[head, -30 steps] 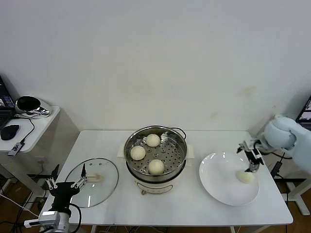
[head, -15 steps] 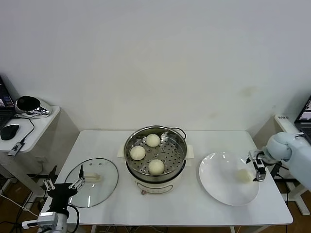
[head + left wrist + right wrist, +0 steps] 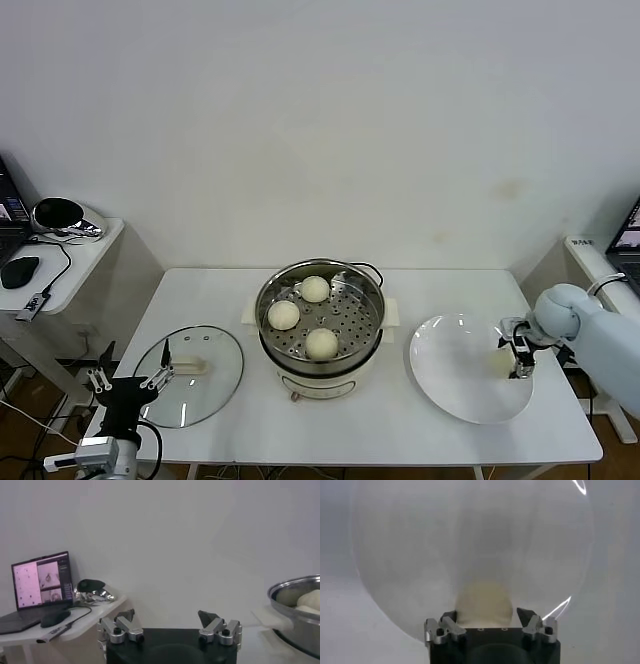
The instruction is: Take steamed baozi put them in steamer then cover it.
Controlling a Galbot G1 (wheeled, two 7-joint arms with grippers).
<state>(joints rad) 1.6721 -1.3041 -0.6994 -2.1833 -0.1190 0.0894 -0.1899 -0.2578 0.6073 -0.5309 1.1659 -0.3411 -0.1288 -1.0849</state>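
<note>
My right wrist camera is showing what the head view half hides: my right gripper (image 3: pixel 485 616) is spread open around the last steamed baozi (image 3: pixel 484 603), one finger on each side, the bun sitting on the white plate (image 3: pixel 420 545). From the head camera, that bun (image 3: pixel 499 360) is only peeking out beside the gripper (image 3: pixel 519 356) on the plate (image 3: pixel 450 385). The steamer (image 3: pixel 321 318) is holding three buns on its perforated tray, uncovered. The cover (image 3: pixel 190 362) is lying flat on the table (image 3: pixel 400 425) to the steamer's left. My left gripper (image 3: pixel 128 380) is waiting open at the table's near left corner.
</note>
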